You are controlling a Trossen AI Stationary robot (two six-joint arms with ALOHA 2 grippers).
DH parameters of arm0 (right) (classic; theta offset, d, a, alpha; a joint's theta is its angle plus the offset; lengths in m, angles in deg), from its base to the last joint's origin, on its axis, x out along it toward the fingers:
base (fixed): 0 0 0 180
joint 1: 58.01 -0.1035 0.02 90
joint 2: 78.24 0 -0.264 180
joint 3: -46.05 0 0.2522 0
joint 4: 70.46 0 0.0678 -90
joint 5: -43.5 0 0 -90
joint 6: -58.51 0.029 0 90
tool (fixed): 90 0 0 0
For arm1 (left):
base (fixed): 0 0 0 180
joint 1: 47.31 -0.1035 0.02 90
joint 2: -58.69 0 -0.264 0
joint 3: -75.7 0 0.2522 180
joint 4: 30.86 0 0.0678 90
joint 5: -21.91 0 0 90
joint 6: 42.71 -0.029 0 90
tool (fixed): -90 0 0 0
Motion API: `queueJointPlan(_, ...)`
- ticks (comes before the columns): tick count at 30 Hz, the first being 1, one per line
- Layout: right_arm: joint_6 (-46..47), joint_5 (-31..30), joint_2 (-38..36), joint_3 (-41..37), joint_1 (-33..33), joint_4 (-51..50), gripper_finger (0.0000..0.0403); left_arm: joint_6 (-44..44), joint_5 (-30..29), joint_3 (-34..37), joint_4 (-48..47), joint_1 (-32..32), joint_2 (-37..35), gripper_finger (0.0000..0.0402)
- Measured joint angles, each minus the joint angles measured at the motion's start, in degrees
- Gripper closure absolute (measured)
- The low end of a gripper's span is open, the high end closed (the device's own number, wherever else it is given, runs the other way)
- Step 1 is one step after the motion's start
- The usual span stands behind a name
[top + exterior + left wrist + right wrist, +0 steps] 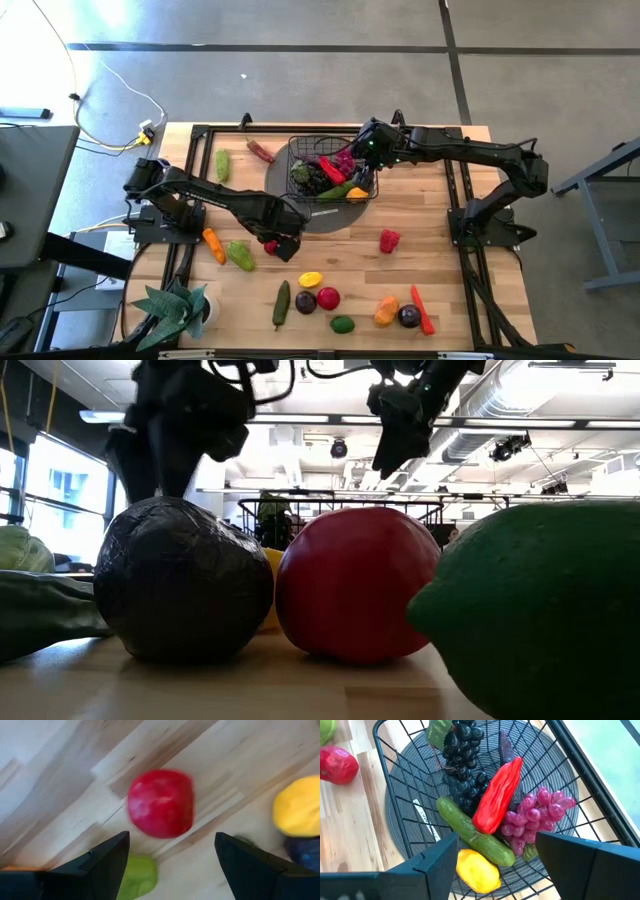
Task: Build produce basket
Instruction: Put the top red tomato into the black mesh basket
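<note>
Here, the wooden table (440, 270) carries everything, with the 2 dark arms reaching in from either side. The black wire basket (300, 150) sits on a round grey mat (285, 185) toward the far middle of the table. Inside it the right wrist view shows dark grapes (462, 765), pink grapes (535, 817), a long red pepper (497, 795), a green cucumber (472, 832) and a yellow piece (477, 870), all lying together against the mesh floor.

The right gripper (368, 143) hangs over the basket's right far corner, its fingers (432, 862) spread apart with nothing between them. The left gripper (283, 243) is low over the table just in front of the mat, its fingers (107, 860) wide apart and empty, straddling a red fruit (160, 802) on the bare wood below.

The rest of the produce lies loose on the table. A leafy green plant (175, 310) stands at the near left corner. A second cucumber (281, 303) lies at the near middle, beside a yellow fruit (311, 280), a dark plum (305, 301) and a red apple (328, 297). A green lime (342, 324) is nearer the edge. Rightward lie an orange pepper (386, 311), another plum (409, 316) and a red chilli (423, 310). A red pepper (389, 240) sits alone right of the mat.
</note>
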Motion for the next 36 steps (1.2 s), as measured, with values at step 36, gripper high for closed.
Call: queueJointPlan(36,1.1,0.0,0.0,0.0,0.0,-1.7,0.0153,-1.7,0.5,0.8,5.1,0.0,8.7,0.0213)
